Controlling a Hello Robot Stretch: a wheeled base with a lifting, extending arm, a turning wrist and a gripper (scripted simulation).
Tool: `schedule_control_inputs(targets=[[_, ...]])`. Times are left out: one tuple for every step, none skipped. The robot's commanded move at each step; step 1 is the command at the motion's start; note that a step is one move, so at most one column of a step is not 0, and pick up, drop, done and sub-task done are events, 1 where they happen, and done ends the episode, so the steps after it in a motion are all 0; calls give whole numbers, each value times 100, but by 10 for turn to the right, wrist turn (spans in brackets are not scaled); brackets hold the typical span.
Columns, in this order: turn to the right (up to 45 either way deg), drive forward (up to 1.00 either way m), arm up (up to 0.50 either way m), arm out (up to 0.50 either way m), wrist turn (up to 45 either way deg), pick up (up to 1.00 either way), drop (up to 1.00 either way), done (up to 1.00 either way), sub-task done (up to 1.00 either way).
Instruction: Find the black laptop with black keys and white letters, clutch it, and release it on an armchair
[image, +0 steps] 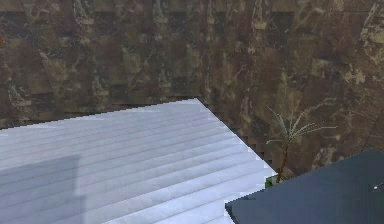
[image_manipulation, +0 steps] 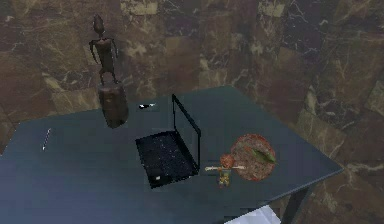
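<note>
Black and hard, that's the open black laptop (image_manipulation: 168, 150), said Ana. It sits in the middle of the dark blue-grey table (image_manipulation: 70, 175). The flat part lies on the tabletop and the thin screen stands up on its right side.

Is it heavy? asked Ben.

I think not very. But it is wide and smooth, so it could slip. It won't bend like cloth. The screen could crack, and the hinge might swing.

So where do you grab it?

I'd guess the top edge of the standing screen, because the flat part has no gap under it. Go slow, though. I can't see the keys well enough to check the white letters.

How far is it from the gripper?

I can't tell that. I can't tell how the gripper is set right now, either.

What's near the laptop?

Just to its right is a round brown plate (image_manipulation: 255, 155) and a small orange-topped figure (image_manipulation: 227, 170). Far and left stands a tall dark brown statue on a block (image_manipulation: 108, 75). In the forward view, by the table's corner, is a spiky plant (image: 288, 135) on pale plank floor (image: 120, 150).
</note>
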Motion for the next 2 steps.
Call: schedule_control_inputs(targets=[[0, 0, 34, 0, 0, 0, 0, 0, 0], [0, 0, 0, 28, 0, 0, 0, 0, 0]])
